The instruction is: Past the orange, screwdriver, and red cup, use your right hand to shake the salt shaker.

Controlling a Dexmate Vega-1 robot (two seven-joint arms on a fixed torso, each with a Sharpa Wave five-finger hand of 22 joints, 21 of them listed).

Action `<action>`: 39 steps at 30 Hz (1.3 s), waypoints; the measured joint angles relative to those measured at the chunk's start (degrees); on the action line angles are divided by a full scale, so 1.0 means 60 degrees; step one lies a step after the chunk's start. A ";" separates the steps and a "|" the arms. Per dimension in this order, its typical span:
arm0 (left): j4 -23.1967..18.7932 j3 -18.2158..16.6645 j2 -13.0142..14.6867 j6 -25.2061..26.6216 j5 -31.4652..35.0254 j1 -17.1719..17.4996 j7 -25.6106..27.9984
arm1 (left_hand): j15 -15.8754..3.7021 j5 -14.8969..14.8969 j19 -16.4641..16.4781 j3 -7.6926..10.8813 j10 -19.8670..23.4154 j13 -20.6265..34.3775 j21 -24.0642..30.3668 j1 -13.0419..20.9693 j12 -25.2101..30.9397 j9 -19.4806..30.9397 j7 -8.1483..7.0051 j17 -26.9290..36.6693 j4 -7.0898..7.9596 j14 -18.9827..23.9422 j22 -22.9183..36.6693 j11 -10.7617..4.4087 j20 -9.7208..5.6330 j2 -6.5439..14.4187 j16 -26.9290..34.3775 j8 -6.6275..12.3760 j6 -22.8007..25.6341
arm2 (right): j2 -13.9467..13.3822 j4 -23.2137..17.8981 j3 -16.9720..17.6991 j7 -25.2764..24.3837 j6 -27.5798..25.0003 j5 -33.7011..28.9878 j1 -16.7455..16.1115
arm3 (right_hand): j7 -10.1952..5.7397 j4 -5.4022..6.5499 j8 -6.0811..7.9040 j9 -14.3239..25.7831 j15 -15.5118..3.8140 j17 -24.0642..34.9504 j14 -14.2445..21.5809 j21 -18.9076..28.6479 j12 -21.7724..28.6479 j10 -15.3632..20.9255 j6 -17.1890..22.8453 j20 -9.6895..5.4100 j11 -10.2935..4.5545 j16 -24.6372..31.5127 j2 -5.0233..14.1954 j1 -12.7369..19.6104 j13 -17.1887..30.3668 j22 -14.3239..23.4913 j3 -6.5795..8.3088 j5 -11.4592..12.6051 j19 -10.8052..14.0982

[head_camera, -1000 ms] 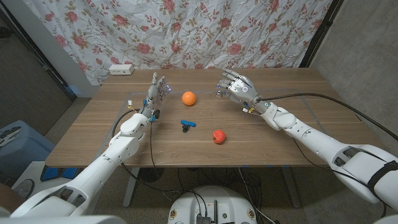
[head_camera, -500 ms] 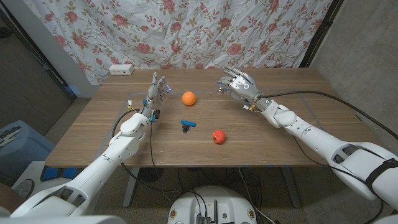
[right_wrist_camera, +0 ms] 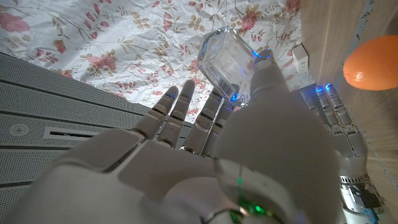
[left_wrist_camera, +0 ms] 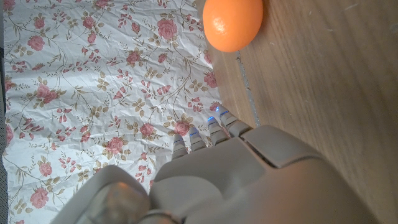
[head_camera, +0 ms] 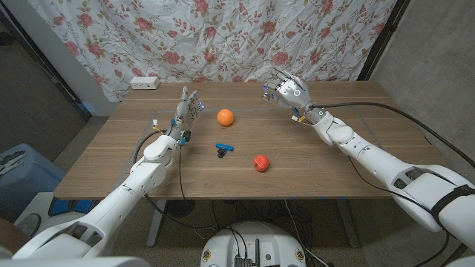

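1. Right hand (head_camera: 286, 90) is up off the table (head_camera: 334, 159) at the far side, beyond the orange (head_camera: 225, 117), w/ the salt shaker (right_wrist_camera: 225, 61) held in its fingers. In the right wrist view the clear shaker sits pinched at the fingertips, thumb against one side; the other fingers are spread beside it. So: closed on the shaker, not empty.
2. Why held so: a fingertip pinch leaves the wrist free to flick, which a shake needs. Being lifted clear of the wood gives room to swing w/o knocking anything.
3. Shaker's long axis: in the right wrist view it looks tilted, not upright, one end angled away from the palm toward the floral curtain (head_camera: 245, 37). Can't tell which end is the cap. In the head view it's too small to read.
4. Left hand (head_camera: 185, 113) stands on edge near the table's left-far part, fingers level and apart, holding nothing. Prob. parked there to keep out of the way.
5. Orange, blue-handled screwdriver (head_camera: 224, 148) and red cup (head_camera: 260, 162) lie in a loose line mid-table, well apart from each other and from the right hand. They're untouched; the cup seems to be on its side.
6. Judgement: grasp and lift done, shake is the step in hand.
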 measured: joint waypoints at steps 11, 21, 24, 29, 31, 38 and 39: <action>-0.0001 0.0000 0.0001 0.0000 0.0000 0.0000 0.0001 | 0.0000 0.0000 0.0000 0.0000 0.0000 0.0000 0.0000 0.0000 0.0000 0.0000 0.0000 0.0000 0.0000 0.0000 0.0000 0.0000 0.0000 0.0000 0.0000 0.0000 0.0000 | 0.0181 -0.0001 0.0400 0.0000 -0.0282 0.0003 0.0062 | 0.0000 0.0000 0.0000 0.0000 0.0000 -0.0001 0.0000 0.0000 0.0000 0.0001 0.0000 0.0000 -0.0001 -0.0001 0.0012 -0.0012 -0.0003 -0.0001 0.0000 -0.0007 0.0000; -0.0004 0.0000 0.0002 0.0000 0.0000 0.0002 0.0002 | 0.0000 0.0000 0.0000 0.0000 0.0000 0.0000 0.0000 0.0000 0.0000 0.0000 0.0000 0.0000 0.0000 0.0000 0.0000 0.0000 0.0000 0.0000 0.0000 0.0000 0.0000 | 0.0282 -0.0014 0.0626 0.0000 -0.0420 0.0006 0.0019 | 0.0000 0.0000 0.0000 0.0000 0.0000 -0.0001 0.0000 0.0000 0.0000 0.0002 0.0000 0.0000 -0.0002 -0.0001 0.0012 -0.0012 -0.0008 -0.0001 0.0000 0.0027 0.0000; -0.0004 0.0000 0.0002 0.0000 0.0000 0.0002 0.0002 | 0.0000 0.0000 0.0000 0.0000 0.0000 0.0000 0.0000 0.0000 0.0000 0.0000 0.0000 0.0000 0.0000 0.0000 0.0000 0.0000 0.0000 0.0000 0.0000 0.0000 0.0000 | 0.0283 -0.0014 0.0626 0.0000 -0.0421 0.0006 -0.0018 | 0.0000 0.0000 0.0000 0.0000 0.0000 -0.0001 0.0000 0.0000 -0.0001 0.0003 0.0000 0.0000 -0.0002 -0.0002 0.0012 -0.0012 -0.0005 -0.0001 0.0000 0.0039 0.0000; -0.0004 0.0000 0.0001 0.0000 0.0000 0.0002 0.0003 | 0.0000 0.0000 0.0000 0.0000 0.0000 0.0000 0.0000 0.0000 0.0000 0.0000 0.0000 0.0000 0.0000 0.0000 0.0000 0.0000 0.0000 0.0000 0.0000 0.0000 0.0000 | 0.0278 -0.0042 0.0568 0.0000 -0.0386 0.0008 -0.0094 | 0.0000 0.0000 0.0000 0.0000 0.0000 -0.0001 0.0000 0.0000 -0.0001 0.0003 0.0000 0.0000 -0.0002 -0.0002 0.0012 -0.0012 0.0001 -0.0001 0.0000 0.0039 0.0000; -0.0004 0.0000 0.0002 0.0000 0.0000 0.0002 0.0003 | 0.0000 0.0000 0.0000 0.0000 0.0000 0.0000 0.0000 0.0000 0.0000 0.0000 0.0000 0.0000 0.0000 0.0000 0.0000 0.0000 0.0000 0.0000 0.0000 0.0000 0.0000 | 0.0273 -0.0054 0.0554 0.0000 -0.0358 0.0008 -0.0107 | 0.0000 0.0000 0.0000 0.0000 0.0000 -0.0014 0.0000 0.0000 -0.0001 -0.0016 0.0000 0.0000 0.0017 -0.0002 0.0012 -0.0012 0.0001 -0.0001 0.0000 0.0039 0.0000; -0.0006 0.0000 0.0000 0.0000 0.0000 0.0002 0.0005 | 0.0000 0.0000 0.0000 0.0000 0.0000 0.0000 0.0000 0.0000 0.0000 0.0000 0.0000 0.0000 0.0000 0.0000 0.0000 0.0000 0.0000 0.0000 0.0000 0.0000 0.0000 | 0.0205 -0.0077 0.0382 0.0000 -0.0242 0.0009 -0.0174 | 0.0000 0.0027 0.0000 0.0000 -0.0036 -0.0026 -0.0036 0.0000 0.0000 -0.0065 0.0000 0.0000 -0.0003 -0.0002 0.0012 -0.0012 0.0003 -0.0002 -0.0026 0.0039 0.0000; -0.0006 0.0000 0.0000 0.0000 0.0000 0.0003 0.0004 | 0.0000 0.0000 0.0000 0.0000 0.0000 0.0000 0.0000 0.0000 0.0000 0.0000 0.0000 0.0000 0.0000 0.0000 0.0000 0.0000 0.0000 0.0000 0.0000 0.0000 0.0000 | 0.0193 -0.0077 0.0355 0.0000 -0.0224 0.0009 -0.0181 | 0.0000 0.0027 0.0000 0.0000 -0.0036 -0.0026 -0.0036 0.0000 0.0000 -0.0065 0.0000 0.0000 -0.0003 -0.0002 0.0012 -0.0012 0.0003 -0.0002 -0.0026 0.0039 0.0000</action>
